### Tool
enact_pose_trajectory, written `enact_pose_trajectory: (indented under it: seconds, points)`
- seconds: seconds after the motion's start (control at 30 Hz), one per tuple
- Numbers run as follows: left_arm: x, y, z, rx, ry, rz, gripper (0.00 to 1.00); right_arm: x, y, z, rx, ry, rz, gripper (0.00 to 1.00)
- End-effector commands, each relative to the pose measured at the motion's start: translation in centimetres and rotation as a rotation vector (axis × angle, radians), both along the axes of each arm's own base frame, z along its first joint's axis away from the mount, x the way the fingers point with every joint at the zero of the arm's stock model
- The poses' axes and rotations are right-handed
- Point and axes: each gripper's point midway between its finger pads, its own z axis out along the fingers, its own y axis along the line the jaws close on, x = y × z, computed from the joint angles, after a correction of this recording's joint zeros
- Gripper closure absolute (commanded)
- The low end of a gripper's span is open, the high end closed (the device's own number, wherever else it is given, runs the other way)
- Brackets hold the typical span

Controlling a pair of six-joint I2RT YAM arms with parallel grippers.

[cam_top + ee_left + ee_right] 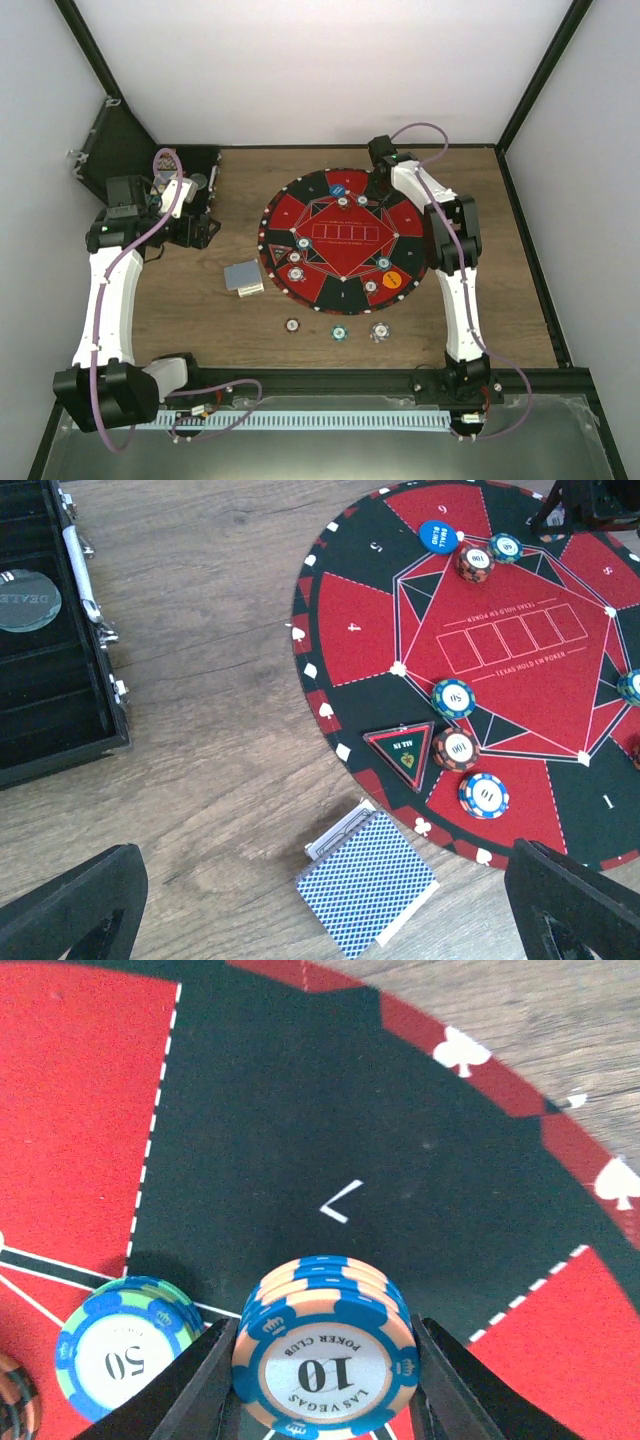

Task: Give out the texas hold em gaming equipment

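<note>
Nearest the arm bases, three chips [339,333] are lying in a row on the worktop [200,320], off the 6 o'clock edge of the mat [290,215]. The card deck [243,277] is sitting just outside its 8 o'clock rim. The left jaws are hanging spread as wide as they go and gripping nothing, off the mat's 9 o'clock side near the open case [120,165].

Farther out, at the mat's 1 o'clock rim, the right jaws are standing about half open and pressing both sides of a stack of blue ten-chips [325,1360]. A fifty-chip stack [125,1355] is sitting just beside it at 9 o'clock. Whether the gripped stack is resting on the mat I cannot tell.

The step looks like seating this stack in the black sector marked seven. Doing it well is calling for lowering it flat and apart from the fifties, releasing both fingers [195,1390] evenly, then rising straight up so the top chips are not dragging sideways.
</note>
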Motion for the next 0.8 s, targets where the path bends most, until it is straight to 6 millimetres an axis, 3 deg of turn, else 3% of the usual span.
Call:
enact_pose_trajectory:
  seconds: [0.0, 0.13, 0.3, 0.37, 0.6, 0.7, 0.77]
  points:
    - [0.0, 0.3, 1.0, 0.022, -0.030, -0.004, 0.00, 0.7, 0.0, -0.7, 0.002, 0.020, 0.012, 0.86]
    - [-0.1, 0.3, 1.2, 0.028, -0.033, -0.005, 0.00, 0.5, 0.2, -1.5, 0.010, 0.038, 0.016, 0.82]
    - [-0.2, 0.2, 1.5, 0.020, -0.035, -0.006, 0.00, 0.3, -0.3, -0.7, -0.010, 0.031, 0.013, 0.47]
    - [-0.3, 0.1, 1.5, 0.012, -0.035, -0.008, 0.00, 0.5, -0.3, 0.6, -0.008, 0.009, 0.014, 0.41]
    - [-0.4, -0.2, 1.5, 0.000, -0.037, -0.016, 0.00, -0.2, -0.8, 6.2, -0.002, -0.073, 0.002, 0.38]
    - [-0.4, -0.2, 1.4, -0.002, -0.038, -0.017, 0.00, -2.5, -0.7, 7.5, 0.026, -0.090, -0.003, 0.38]
    - [-0.4, -0.3, 1.4, -0.007, -0.039, -0.020, 0.00, -5.3, 0.6, 7.8, 0.035, -0.099, 0.018, 0.37]
